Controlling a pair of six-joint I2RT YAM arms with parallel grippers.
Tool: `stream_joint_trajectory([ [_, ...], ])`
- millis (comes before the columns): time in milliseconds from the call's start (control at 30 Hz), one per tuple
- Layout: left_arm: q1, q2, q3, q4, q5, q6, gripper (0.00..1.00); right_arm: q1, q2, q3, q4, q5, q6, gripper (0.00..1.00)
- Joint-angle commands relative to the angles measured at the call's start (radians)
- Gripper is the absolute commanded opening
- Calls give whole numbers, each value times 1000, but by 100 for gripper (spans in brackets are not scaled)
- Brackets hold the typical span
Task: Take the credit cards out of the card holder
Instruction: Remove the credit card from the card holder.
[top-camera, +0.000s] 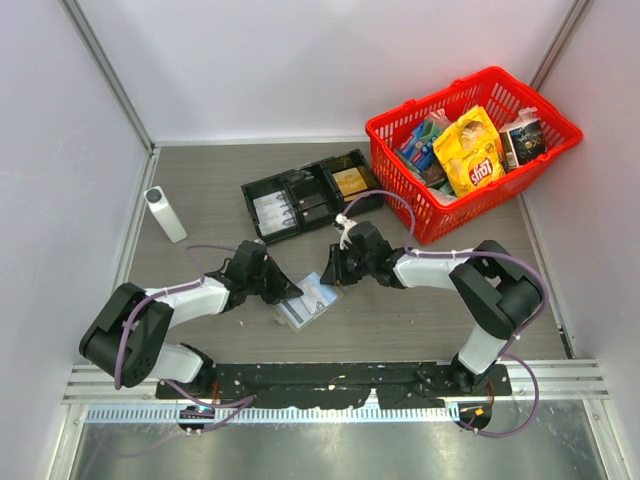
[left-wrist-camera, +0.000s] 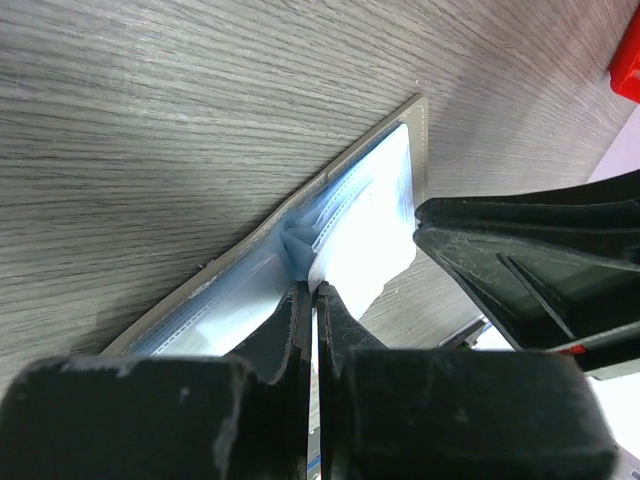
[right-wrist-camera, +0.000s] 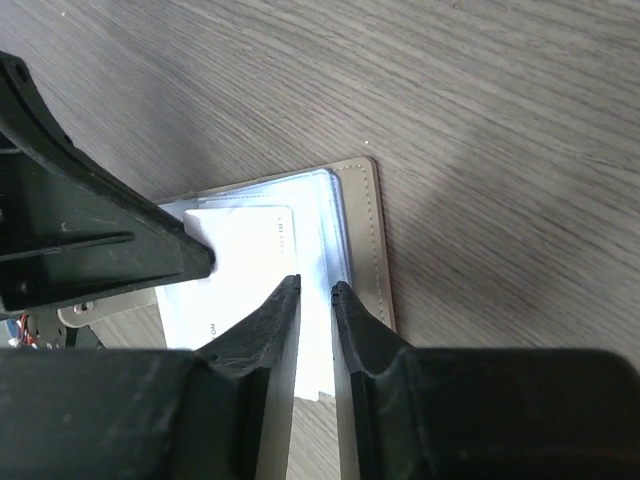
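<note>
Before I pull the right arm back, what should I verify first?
1. Hold by the left gripper on the card holder: ok, shut on it.
2. A credit card between the jaws of the right gripper: not ok, they are still part open above the holder.
3. Right jaws clamped firmly on it: not ok.
4. Card free of the holder: not ok, it overlaps it.
5. Grippers apart from each other: ok, though close.

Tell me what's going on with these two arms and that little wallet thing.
Both arms are working on the card holder, lying open on the table between them. The left gripper has its jaws shut on the holder's clear sleeve, seemingly holding it down. The right gripper has its jaws slightly apart over a whitish credit card that sits in the holder, not clearly pulled out yet.
</note>
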Motion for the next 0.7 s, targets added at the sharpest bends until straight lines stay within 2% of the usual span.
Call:
stream_joint_trajectory([
  [0, -4, 15, 14, -52, -21, 9, 4, -3, -74, 29, 1, -40, 5, 24],
  [367, -4, 34, 22, -41, -15, 15, 5, -1, 41, 6, 116, -181, 65, 16],
  [667, -3, 26, 17, -45, -18, 14, 6, -20, 86, -14, 32, -77, 33, 10],
])
